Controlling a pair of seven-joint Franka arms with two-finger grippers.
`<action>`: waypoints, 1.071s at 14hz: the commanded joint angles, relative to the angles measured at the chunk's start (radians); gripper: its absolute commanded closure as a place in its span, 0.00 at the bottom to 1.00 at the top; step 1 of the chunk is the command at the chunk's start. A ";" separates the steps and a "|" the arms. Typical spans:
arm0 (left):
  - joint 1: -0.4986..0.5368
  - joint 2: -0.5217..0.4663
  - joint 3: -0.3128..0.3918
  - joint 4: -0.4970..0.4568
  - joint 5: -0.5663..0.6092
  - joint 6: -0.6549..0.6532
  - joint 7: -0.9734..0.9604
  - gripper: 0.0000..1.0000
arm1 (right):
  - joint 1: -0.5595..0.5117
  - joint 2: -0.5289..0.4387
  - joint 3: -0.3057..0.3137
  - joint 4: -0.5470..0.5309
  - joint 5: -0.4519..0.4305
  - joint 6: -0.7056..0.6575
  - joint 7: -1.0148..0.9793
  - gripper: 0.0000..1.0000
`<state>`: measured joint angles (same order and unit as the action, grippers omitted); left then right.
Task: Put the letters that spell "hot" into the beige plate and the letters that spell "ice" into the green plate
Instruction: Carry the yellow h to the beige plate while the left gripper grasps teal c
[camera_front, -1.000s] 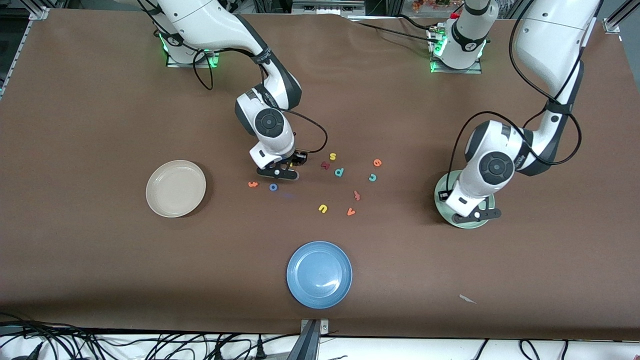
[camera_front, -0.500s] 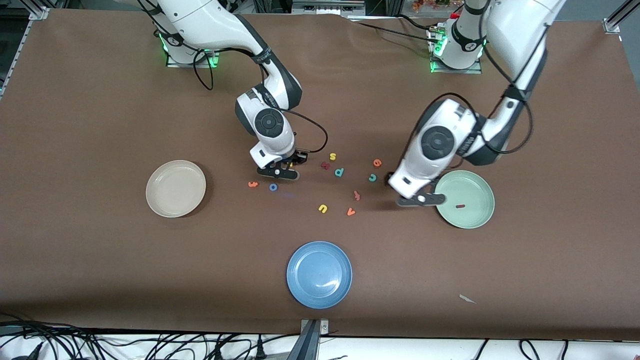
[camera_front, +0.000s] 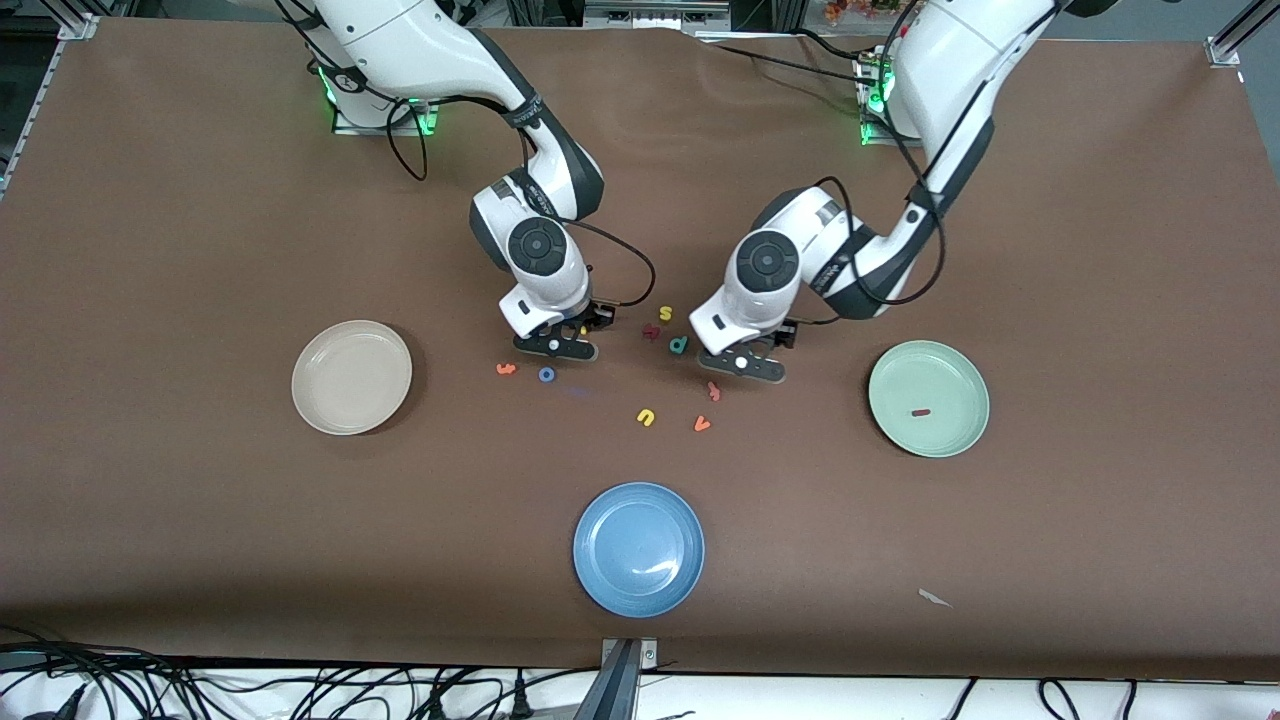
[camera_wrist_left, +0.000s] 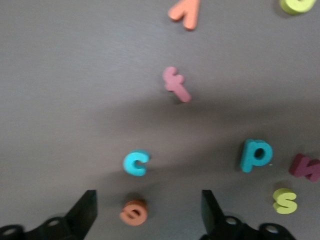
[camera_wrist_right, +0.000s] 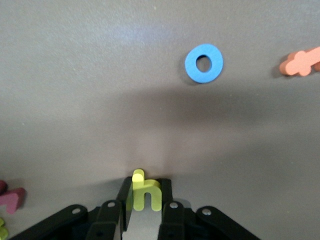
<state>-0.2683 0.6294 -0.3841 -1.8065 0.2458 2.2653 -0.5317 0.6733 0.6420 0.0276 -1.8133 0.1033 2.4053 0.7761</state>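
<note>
Across the brown worktop (camera_front: 200, 220) in the front view, the right gripper (camera_front: 556, 346) sits low among the scattered letters, between the beige plate (camera_front: 351, 377) and the letter cluster, with the blue "o" (camera_front: 546, 374) and orange "t" (camera_front: 506, 368) just nearer the camera than it; the beige plate is empty. Coming from its base at the other end, the left gripper (camera_front: 741, 366) hangs over the cluster on the side toward the green plate (camera_front: 928, 398), where the dark red "i" (camera_front: 921, 411) already lies. From the left wrist view, the jaws stand wide and empty, and the orange "e" (camera_wrist_left: 133, 211) lies on the worktop between them, a little toward one finger; the teal "c" (camera_wrist_left: 136, 163) lies just past it, apart from the teal "p" (camera_wrist_left: 256, 155) and the pink "f" (camera_wrist_left: 176, 84). So the "c" looks the likelier next pick, needing only a straight descent. From the right wrist view, the jaws are closed on the yellow "h" (camera_wrist_right: 145, 194), held upright between the fingers, so its carry goes toward the beige plate.
</note>
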 joint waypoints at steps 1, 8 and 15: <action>0.006 0.047 -0.002 0.007 0.029 0.075 0.032 0.30 | -0.030 -0.025 0.003 0.051 0.024 -0.092 -0.026 0.79; 0.017 0.046 0.002 -0.001 0.096 0.086 0.029 0.30 | -0.041 -0.099 -0.121 0.094 0.018 -0.241 -0.213 0.79; 0.024 0.050 0.002 -0.017 0.144 0.085 0.019 0.57 | -0.043 -0.150 -0.331 0.003 0.024 -0.239 -0.587 0.79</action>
<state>-0.2549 0.6885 -0.3773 -1.8147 0.3554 2.3538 -0.5154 0.6255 0.5389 -0.2591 -1.7442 0.1064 2.1534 0.2912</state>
